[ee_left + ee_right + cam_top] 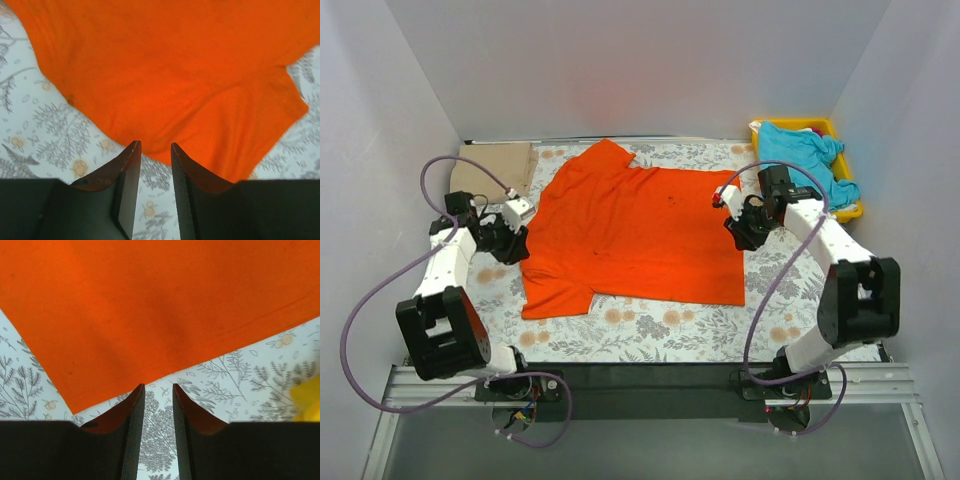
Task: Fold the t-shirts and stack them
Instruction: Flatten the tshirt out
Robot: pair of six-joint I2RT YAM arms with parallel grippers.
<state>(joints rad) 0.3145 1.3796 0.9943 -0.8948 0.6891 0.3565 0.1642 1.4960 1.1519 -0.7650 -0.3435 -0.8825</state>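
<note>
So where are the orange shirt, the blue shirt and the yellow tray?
orange shirt (640,235), overhead view, middle of its spread-out body.
blue shirt (805,150), overhead view, middle of the crumpled heap.
yellow tray (826,126), overhead view, its far rim.

This is a robot test cell in a lab. Plain white panels (650,70) box the table in on three sides. Two white-and-black arms, the left arm (445,270) and the right arm (840,260), are bolted to a metal rail (650,385) along its near edge, with purple cables (365,300) looping loose. A fern-print cloth (650,335) covers the tabletop, and a yellow tray (835,128) sits at its far right corner.
</note>
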